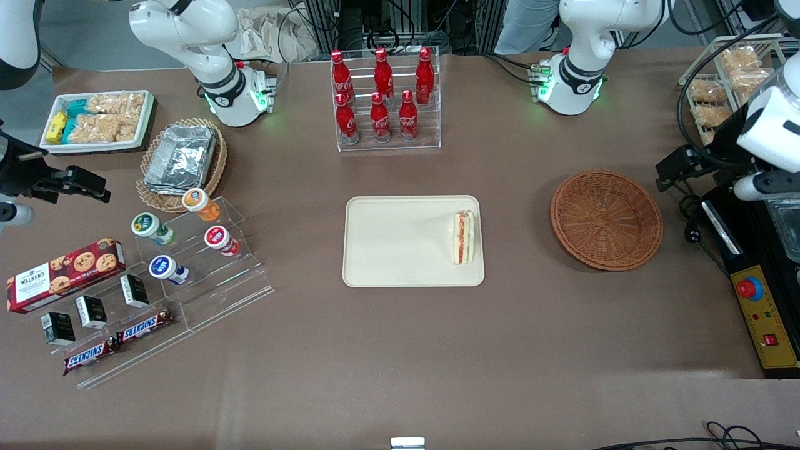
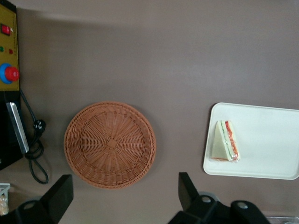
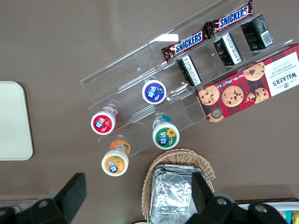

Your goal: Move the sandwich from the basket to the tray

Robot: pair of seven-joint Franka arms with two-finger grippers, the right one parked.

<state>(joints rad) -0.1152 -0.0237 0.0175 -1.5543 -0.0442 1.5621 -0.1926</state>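
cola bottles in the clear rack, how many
6 cola bottles, in two rows of three in the clear rack: nearer row; upper row. None seems hidden.

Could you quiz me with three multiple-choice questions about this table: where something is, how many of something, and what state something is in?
1. Where is the sandwich?
A. in the basket
B. on the tray
C. on the bare table

2. How many red bottles stand in the clear rack?
A. four
B. six
C. eight

3. What is the tool doing?
A. open, holding nothing
B. shut on the sandwich
C. shut on a bottle

Answers: B, the wedge lies on the tray, at its edge nearest the basket; B, two rows of three; A, its fingers stand wide apart above the table with nothing between them.
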